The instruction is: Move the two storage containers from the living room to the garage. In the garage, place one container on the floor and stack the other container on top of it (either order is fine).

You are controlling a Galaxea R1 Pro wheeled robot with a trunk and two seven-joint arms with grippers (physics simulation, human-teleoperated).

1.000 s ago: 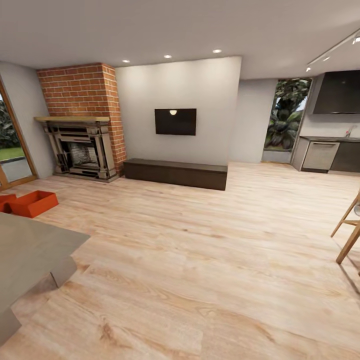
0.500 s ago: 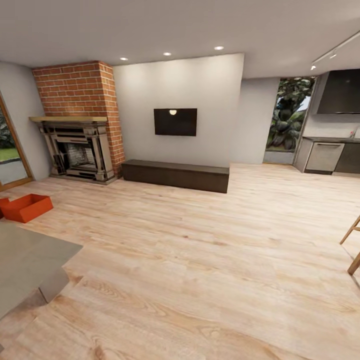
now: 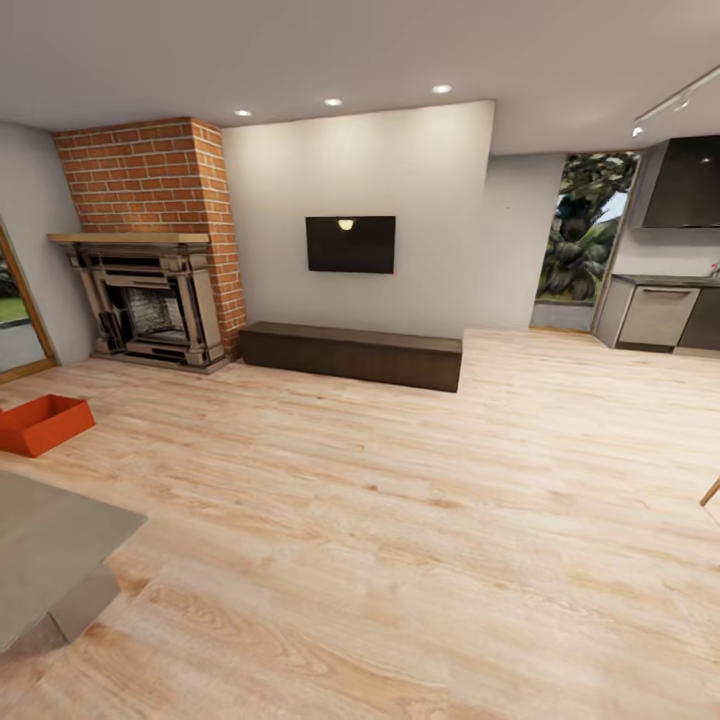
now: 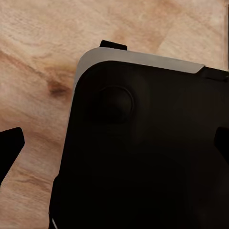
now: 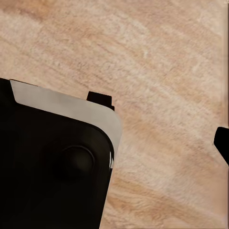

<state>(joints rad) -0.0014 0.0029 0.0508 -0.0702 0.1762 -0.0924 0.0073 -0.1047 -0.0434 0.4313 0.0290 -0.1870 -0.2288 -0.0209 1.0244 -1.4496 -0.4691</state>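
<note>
One red-orange storage container (image 3: 42,423) sits on the light wood plank floor (image 3: 400,520) at the head view's left edge, in front of the brick fireplace (image 3: 150,250), open top up. Its long axis runs diagonally, one corner pointing toward the camera; its left end is cut by the frame edge. I count one container in view; a second earlier it showed beside a sliver of a second one, and both have slid leftward while the kitchen slid right and the TV grew, so the camera has moved forward, not the boxes. A grey surface (image 3: 50,550) fills the lower left corner. One dark TV (image 3: 350,244) hangs above one low dark cabinet (image 3: 350,355). In the wrist views, dark robot body parts lie over the planks; both black fingertips (image 4: 10,148) of the left claw and one (image 5: 222,143) of the right claw show at the frame edges, the left claw's two wide apart, so that claw is released; I cannot tell whether the right one is released or clenched.
</note>
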